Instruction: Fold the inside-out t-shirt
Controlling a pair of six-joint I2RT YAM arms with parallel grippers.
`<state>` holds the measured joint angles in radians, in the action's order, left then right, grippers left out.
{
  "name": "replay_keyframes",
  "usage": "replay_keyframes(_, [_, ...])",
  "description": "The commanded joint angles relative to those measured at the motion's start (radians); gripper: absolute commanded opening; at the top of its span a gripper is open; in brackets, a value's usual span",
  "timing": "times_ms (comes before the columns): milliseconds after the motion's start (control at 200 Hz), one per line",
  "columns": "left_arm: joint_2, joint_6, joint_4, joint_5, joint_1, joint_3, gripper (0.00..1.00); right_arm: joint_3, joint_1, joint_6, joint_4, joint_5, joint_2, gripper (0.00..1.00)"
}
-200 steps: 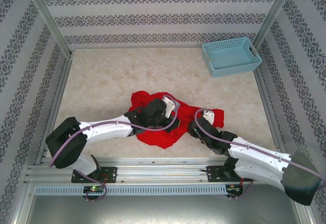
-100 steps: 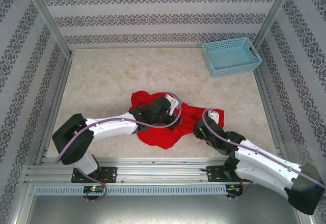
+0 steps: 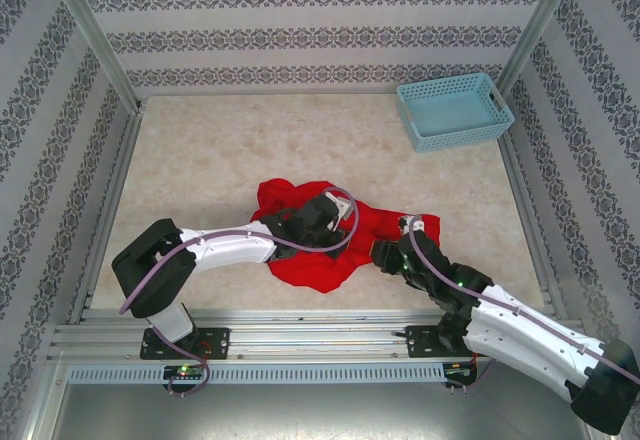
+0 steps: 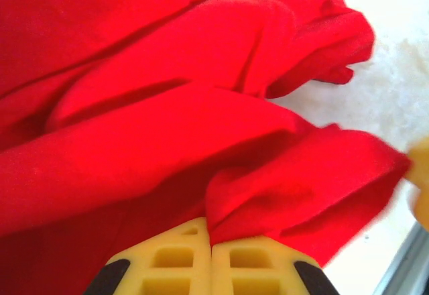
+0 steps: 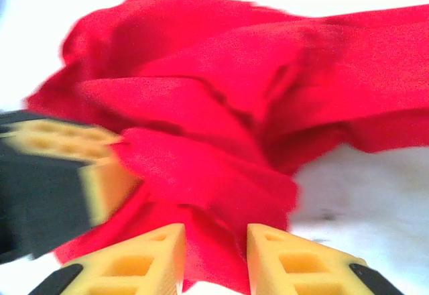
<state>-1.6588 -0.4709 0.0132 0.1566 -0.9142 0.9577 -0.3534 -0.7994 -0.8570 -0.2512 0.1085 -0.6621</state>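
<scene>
The inside-out t-shirt [image 3: 305,268] lies crumpled in a bright red heap at the near middle of the table. My left gripper [image 3: 340,238] is down on the heap's middle. Its jaws [image 4: 212,245] are shut, with a fold of the t-shirt [image 4: 167,107] pinched between them. My right gripper [image 3: 386,253] is at the heap's right edge, close to the left one. A bunch of red cloth [image 5: 201,174] fills the narrow gap between its fingers [image 5: 216,243]. The left gripper's yellow finger [image 5: 74,164] shows blurred just beside it.
A light blue plastic basket [image 3: 455,110] stands at the far right corner. Bare marbled tabletop [image 3: 200,160] surrounds the heap. Patterned walls and metal posts close in three sides, and a metal rail [image 3: 320,332] runs along the near edge.
My right gripper has pushed left into the shirt's edge and its jaws have narrowed onto the cloth. The left gripper has shifted slightly right, still pinching its fold.
</scene>
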Motion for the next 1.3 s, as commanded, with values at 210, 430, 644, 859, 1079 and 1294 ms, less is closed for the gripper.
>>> replay_keyframes(210, [0.040,0.018,0.003,-0.049,0.011,-0.034,0.00,0.027,-0.039,-0.052,0.357,-0.090,-0.222,0.28])
replay_keyframes(430, [0.066,0.009,0.008,-0.065,0.011,-0.052,0.00,-0.017,-0.035,-0.115,0.290,0.035,-0.325,0.29])
replay_keyframes(644, [0.062,0.012,-0.003,-0.049,0.012,-0.056,0.00,-0.019,-0.022,-0.102,0.314,0.053,-0.374,0.43])
replay_keyframes(859, [0.057,0.022,-0.019,-0.015,0.012,-0.055,0.00,-0.064,0.000,-0.050,0.379,0.010,-0.443,0.31])
replay_keyframes(1079, [0.108,0.046,0.003,-0.051,0.036,-0.063,0.28,-0.124,-0.021,0.028,0.190,0.084,-0.386,0.00])
replay_keyframes(1294, [0.078,0.088,0.157,-0.148,0.134,0.087,0.67,-0.114,-0.065,-0.019,-0.078,0.137,-0.227,0.00])
